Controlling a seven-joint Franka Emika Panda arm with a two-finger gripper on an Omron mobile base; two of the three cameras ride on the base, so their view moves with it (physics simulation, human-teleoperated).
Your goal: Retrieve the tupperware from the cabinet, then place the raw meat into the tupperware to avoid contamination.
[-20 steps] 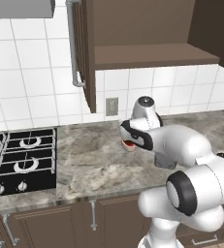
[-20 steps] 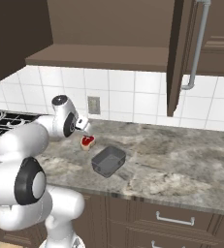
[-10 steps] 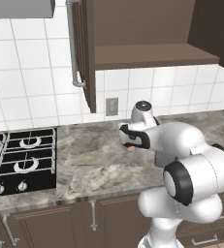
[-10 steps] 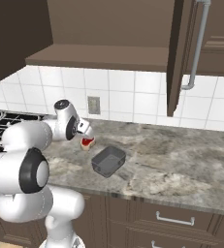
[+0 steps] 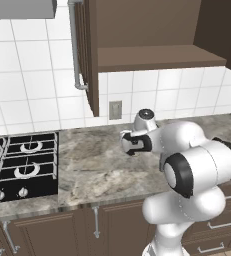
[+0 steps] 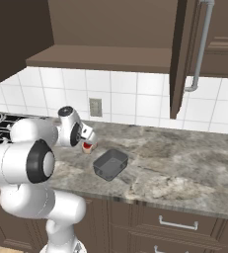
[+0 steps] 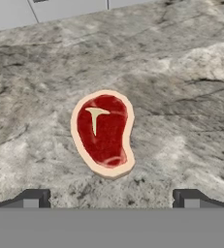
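The raw meat [image 7: 104,133], a red steak piece with a pale rim, lies flat on the marble counter [image 6: 184,163]. My gripper [image 7: 111,201] hangs open just above it, one fingertip on each side and nothing between them. In the right base view the gripper [image 6: 89,142] points down over the raw meat [image 6: 87,147]. The dark grey tupperware [image 6: 110,164] stands empty on the counter just to the right of the meat, nearer the front edge. The cabinet [image 6: 110,24] above is open, its door [image 6: 180,59] swung out.
A black gas stove [image 5: 22,165] fills the counter's left end. The open door's bar handle [image 5: 75,45] hangs over the counter. A wall outlet [image 6: 95,106] sits in the tiled backsplash behind the meat. Lower cabinets [image 6: 174,225] run under the counter edge.
My hand has sunk a little closer to the meat while the elbow has risen higher. The jaws stay wide. Meat and tupperware have not moved.
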